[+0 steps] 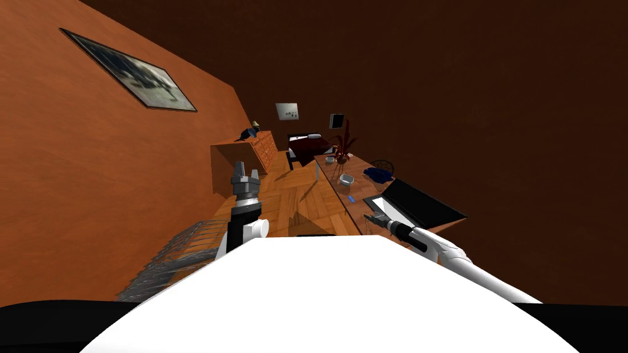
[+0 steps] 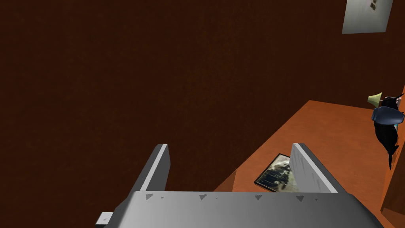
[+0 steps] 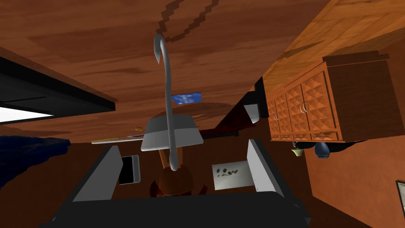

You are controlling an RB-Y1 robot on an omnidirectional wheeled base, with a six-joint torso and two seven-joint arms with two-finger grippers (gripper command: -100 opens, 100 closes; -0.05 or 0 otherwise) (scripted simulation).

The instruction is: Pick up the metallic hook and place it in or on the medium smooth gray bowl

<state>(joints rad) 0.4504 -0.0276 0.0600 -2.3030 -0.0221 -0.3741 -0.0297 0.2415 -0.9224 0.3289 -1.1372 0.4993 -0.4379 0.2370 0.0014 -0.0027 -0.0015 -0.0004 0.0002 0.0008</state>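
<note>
The metallic hook is a long grey rod with a curled tip. It runs down the midline between my right gripper's fingers, which stand open and touch neither side. Whether it rests on the wooden table I cannot tell. Its straight end overlaps the grey bowl further along the table. In the head view the right gripper hovers at the table's near end by the laptop, and the bowl sits mid-table. My left gripper is raised over the floor, open and empty.
An open black laptop stands right of the right gripper. A blue card lies between gripper and bowl. A blue cloth and a potted plant are further back. A wooden dresser and wire rack stand left.
</note>
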